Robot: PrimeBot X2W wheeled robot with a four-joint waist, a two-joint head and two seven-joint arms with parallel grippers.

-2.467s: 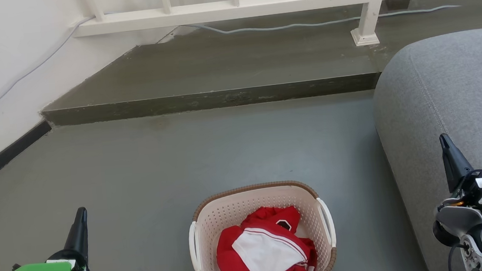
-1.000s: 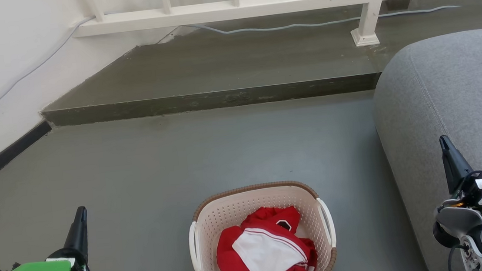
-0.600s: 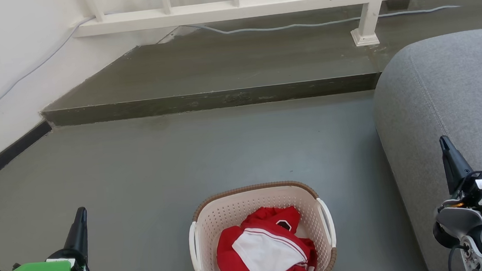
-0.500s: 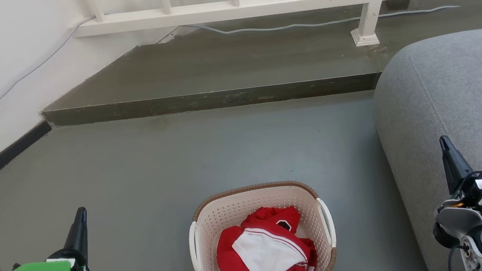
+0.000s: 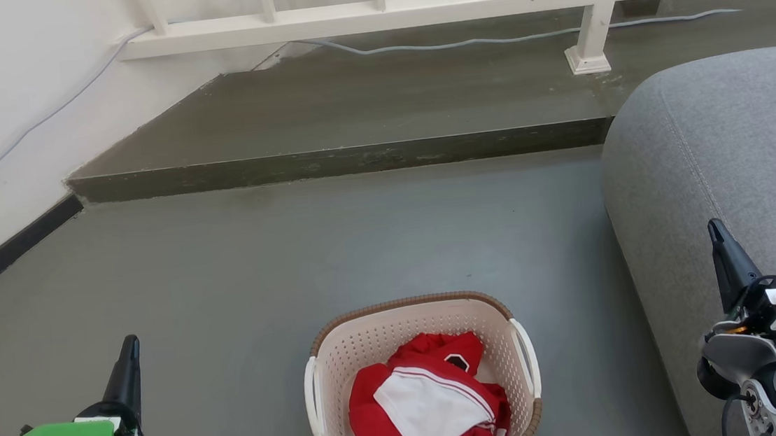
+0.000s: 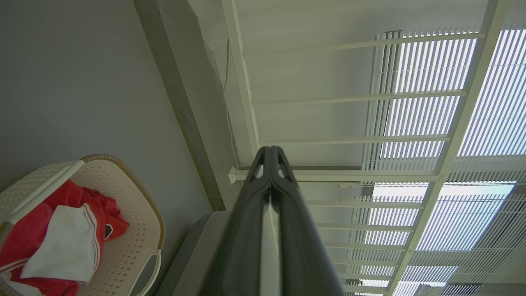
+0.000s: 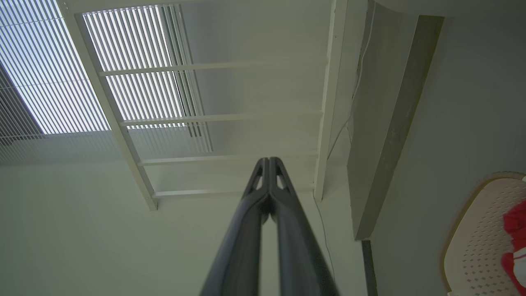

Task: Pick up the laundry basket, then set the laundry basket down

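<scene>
Cream laundry basket (image 5: 371,342) on grey floor (image 5: 293,254), between both arms, untouched.
Near rim cut off at head view's lower edge; what looks like red-and-white clothing (image 5: 418,405) hides its base. Empty-fingered: left gripper (image 5: 130,342) and right gripper (image 5: 712,226) pinched closed, well apart from basket.

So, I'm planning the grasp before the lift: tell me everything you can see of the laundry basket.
The laundry basket is a cream-white, rounded-rectangular tub of perforated plastic with a brown woven-look rim and a white handle on each side. It stands upright on the grey floor, its near edge cut off by the head view's bottom. Crumpled red and white clothes lie inside. The left end effector and right end effector are both apart from it.
</scene>
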